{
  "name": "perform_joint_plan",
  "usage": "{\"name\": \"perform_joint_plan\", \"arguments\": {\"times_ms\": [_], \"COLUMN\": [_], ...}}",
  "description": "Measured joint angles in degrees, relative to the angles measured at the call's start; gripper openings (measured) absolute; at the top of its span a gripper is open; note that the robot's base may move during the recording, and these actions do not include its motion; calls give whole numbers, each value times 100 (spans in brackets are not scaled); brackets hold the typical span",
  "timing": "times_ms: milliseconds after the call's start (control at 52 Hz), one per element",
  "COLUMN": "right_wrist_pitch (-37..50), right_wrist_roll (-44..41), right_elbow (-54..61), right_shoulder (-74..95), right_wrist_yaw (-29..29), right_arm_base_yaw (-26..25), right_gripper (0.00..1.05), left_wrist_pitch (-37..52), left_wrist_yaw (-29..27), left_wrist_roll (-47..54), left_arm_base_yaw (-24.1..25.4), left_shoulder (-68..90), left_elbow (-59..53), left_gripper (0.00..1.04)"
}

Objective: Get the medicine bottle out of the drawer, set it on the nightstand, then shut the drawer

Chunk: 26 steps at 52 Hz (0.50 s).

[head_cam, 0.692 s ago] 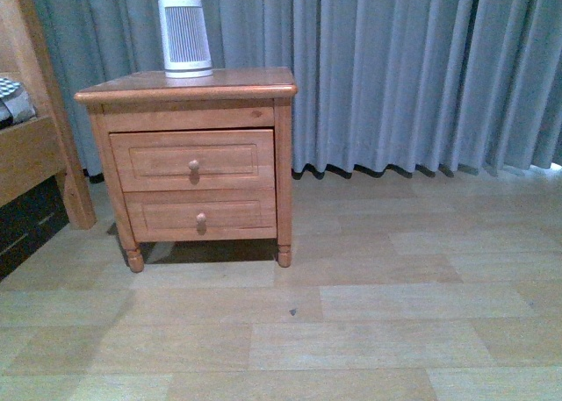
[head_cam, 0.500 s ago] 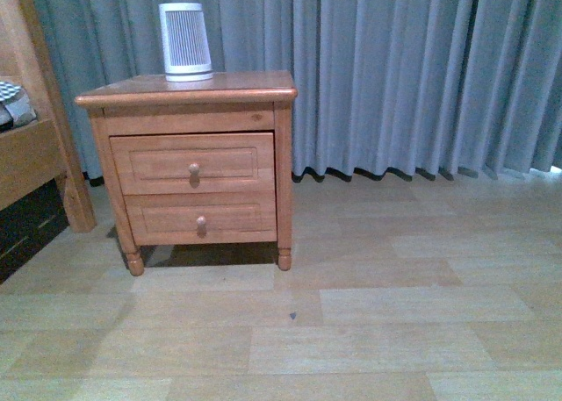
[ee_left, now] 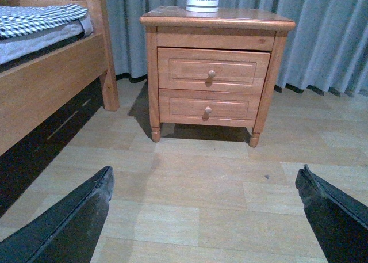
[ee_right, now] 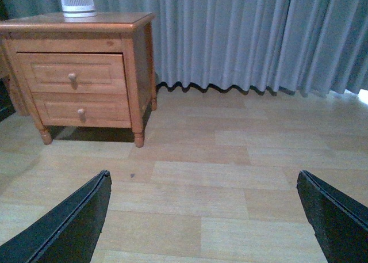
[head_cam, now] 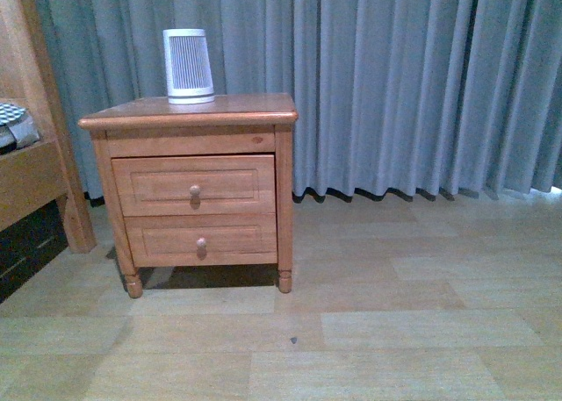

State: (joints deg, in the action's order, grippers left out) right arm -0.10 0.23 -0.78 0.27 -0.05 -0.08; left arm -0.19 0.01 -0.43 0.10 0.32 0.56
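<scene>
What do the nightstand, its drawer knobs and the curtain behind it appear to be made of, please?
The nightstand looks like orange-brown wood with a slight satin sheen; grain and a knot show. The knobs seem paler turned wood. The curtain appears to be grey-blue fabric, matte, hanging in soft folds.

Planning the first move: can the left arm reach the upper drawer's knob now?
Probably not yet. Nothing stands between the left gripper and the knob, but the nightstand is well away across the floor.

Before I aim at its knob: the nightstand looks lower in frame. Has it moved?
No. The nightstand sits lower in the front view, but the curtain hem and bed frame beside it dropped equally; the camera shifted, not it.
</scene>
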Motion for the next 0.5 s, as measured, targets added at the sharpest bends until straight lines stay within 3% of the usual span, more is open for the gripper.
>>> {"name": "perform_joint_plan", "arguments": {"times_ms": [500], "right_wrist_pitch": [0], "right_wrist_roll": [0], "right_elbow": [0], "right_shoulder": [0], "right_wrist_yaw": [2], "right_arm_base_yaw": [0], "right_gripper": [98], "left_wrist_pitch": [0], "left_wrist_yaw": [2], "left_wrist_roll": [2], "left_arm_base_yaw": [0], "left_shoulder": [0], "left_elbow": [0], "left_gripper": [98]}}
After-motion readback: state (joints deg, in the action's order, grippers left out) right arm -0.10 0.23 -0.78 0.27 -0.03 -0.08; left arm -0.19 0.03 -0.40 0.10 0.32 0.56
